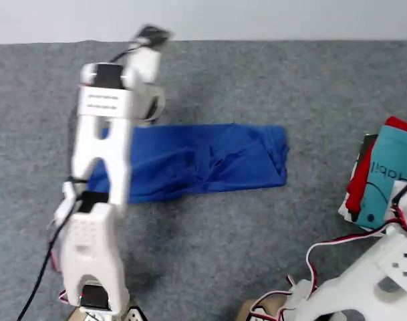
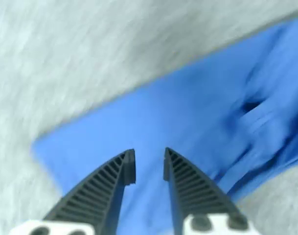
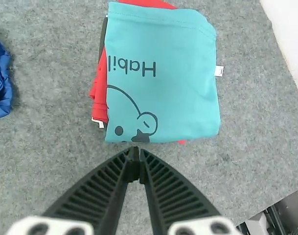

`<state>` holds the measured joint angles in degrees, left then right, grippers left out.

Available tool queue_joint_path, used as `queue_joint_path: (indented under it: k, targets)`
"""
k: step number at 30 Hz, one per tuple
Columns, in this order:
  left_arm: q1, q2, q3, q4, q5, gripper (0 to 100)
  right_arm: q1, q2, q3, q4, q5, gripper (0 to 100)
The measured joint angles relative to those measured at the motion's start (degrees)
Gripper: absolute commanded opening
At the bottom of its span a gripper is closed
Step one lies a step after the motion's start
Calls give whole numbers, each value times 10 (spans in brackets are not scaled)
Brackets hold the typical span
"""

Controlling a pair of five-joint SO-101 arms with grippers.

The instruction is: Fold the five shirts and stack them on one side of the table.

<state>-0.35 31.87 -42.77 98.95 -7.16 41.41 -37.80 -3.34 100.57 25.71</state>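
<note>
A blue shirt (image 1: 196,160) lies folded into a long strip across the middle of the grey table; it also shows in the left wrist view (image 2: 188,122). My left gripper (image 2: 149,166) hovers over the strip's left end, open by a narrow gap with nothing between its fingers. At the right edge sits a stack of folded shirts with a teal printed shirt (image 3: 161,73) on top and a red one (image 3: 97,93) under it. My right gripper (image 3: 134,157) is shut and empty, just short of the stack's near edge.
The left arm (image 1: 103,167) stretches over the shirt's left end and hides part of it. The right arm's body (image 1: 363,281) with its red and white wires fills the near right corner. Grey carpet (image 1: 210,254) covers the table.
</note>
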Motion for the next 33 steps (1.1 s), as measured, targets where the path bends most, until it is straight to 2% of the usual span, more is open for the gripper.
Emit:
queue_joint_path:
  k: [4,8,14,18,22,28,33]
  targets:
    - [-66,-98,175,0,-22,156,0,0,0,0,0,15]
    - [-95,-166,330,-1,-73,156,-12,0,0,0,0,14]
    - [-148,-168,450,-74,-84,156,-37,0,0,0,0,14]
    - [-170,-105,464,-111,-84,155,-40,0,0,0,0,14]
    - [-176,-45,462,-115,-84,137,-40,0,0,0,0,14]
    - [-160,-56,450,-90,-84,111,-40,0,0,0,0,14]
    - [-142,-129,392,-49,-84,112,-40,0,0,0,0,16]
